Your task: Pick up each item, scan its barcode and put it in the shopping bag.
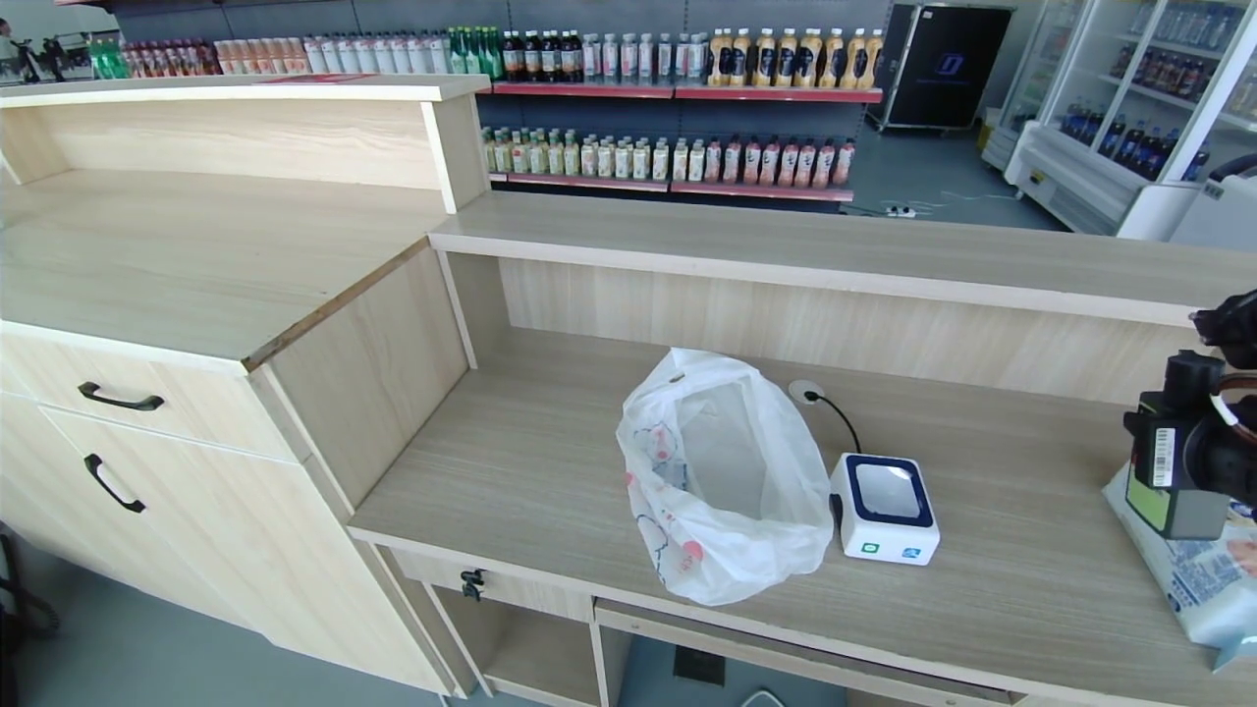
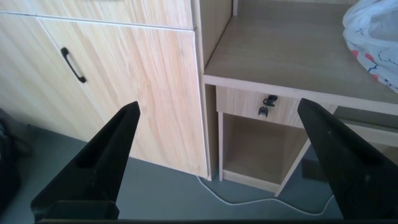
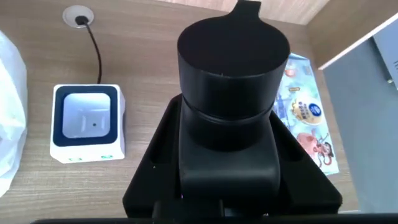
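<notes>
One pale blue packet (image 1: 1203, 579) with cartoon print lies flat at the right end of the wooden counter (image 1: 511, 462). It is to the right of the white scanner (image 1: 884, 506) and the open, see-through shopping bag (image 1: 722, 481), which stand a little apart. The right gripper (image 1: 1178, 501) hangs over the packet's far end; it is closed on a black object and is not touching the packet. The left gripper (image 2: 219, 104) is well apart from the packet, raised in front of the cabinet door (image 2: 143, 81). Its two black fingers (image 2: 99, 168) are spread wide and hold nothing.
</notes>
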You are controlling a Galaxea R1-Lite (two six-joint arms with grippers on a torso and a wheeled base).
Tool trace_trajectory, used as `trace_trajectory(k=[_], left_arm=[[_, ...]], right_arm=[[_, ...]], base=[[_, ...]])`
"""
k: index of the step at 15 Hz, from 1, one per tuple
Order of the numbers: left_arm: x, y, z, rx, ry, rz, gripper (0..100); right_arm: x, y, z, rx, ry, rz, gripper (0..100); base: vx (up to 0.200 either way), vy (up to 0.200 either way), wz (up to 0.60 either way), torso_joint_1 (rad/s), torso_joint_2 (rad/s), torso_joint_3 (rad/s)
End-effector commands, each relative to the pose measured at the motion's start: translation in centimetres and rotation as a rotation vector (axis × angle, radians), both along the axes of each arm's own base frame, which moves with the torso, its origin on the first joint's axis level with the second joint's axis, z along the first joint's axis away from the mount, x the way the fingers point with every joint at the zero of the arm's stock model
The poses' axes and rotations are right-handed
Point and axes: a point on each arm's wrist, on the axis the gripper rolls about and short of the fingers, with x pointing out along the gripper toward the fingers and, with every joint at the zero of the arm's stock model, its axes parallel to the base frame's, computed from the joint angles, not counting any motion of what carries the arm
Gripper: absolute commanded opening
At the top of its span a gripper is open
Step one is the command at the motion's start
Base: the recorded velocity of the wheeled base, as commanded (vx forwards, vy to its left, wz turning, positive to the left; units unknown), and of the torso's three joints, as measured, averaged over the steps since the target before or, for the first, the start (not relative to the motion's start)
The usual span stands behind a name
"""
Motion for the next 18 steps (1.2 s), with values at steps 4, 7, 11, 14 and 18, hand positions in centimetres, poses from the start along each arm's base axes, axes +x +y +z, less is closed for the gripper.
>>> trace_trajectory(k=[4,7,11,14,18], left_arm=[[0.0,0.0,0.0,0.000,0.000,0.000,100],[0.0,0.0,0.0,0.000,0.000,0.002,100],[0.0,0.0,0.0,0.000,0.000,0.000,100],[0.0,0.0,0.0,0.000,0.000,0.002,100],[0.0,0.0,0.0,0.000,0.000,0.000,100]], right_arm=[[-0.9,1.6,1.3,-0.009,-0.074,0.051,0],[1.6,2.2,1.4,-0.006,-0.100,0.068,0],[6.0,2.2,-0.6,0.024,-0.164,0.221,0],[7.9,2.2,-2.6,0.043,-0.160,0.302,0],[10.4,2.5,-6.2,0.073,-0.120,0.389,0]], base=[[0.000,0.000,0.60,-0.023,0.05,0.038],[0.000,0.000,0.60,-0.134,0.36,0.206],[0.000,0.000,0.15,-0.137,0.33,0.189],[0.000,0.000,0.00,-0.016,0.05,0.029],[0.000,0.000,0.00,0.000,0.00,0.000]])
